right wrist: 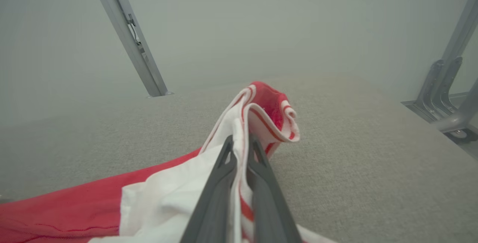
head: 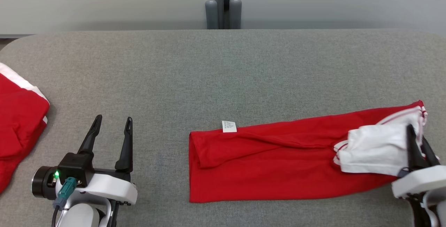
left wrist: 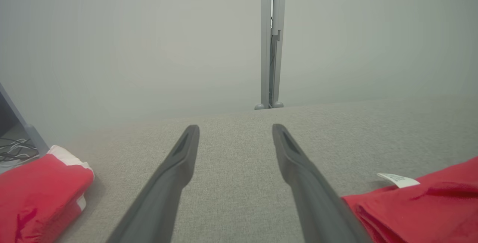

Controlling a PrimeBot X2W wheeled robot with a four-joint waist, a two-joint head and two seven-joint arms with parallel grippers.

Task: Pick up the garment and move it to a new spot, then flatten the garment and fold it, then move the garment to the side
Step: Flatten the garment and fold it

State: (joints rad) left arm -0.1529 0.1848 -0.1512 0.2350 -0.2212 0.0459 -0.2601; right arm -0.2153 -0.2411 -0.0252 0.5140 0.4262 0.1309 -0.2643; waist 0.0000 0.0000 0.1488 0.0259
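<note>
Now | right gripper (right wrist: pixel 241 141) clamped on garment (head: pixel 264 160) | left gripper (head: pixel 114 118) spread wide

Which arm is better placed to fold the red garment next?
Right, likely: the right gripper is shut on the garment at its white end; the left gripper stands open over the table, holding nothing.

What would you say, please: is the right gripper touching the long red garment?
Touching. In the right wrist view the right gripper is shut on the garment, its white striped end pinched between the two fingers.
</note>
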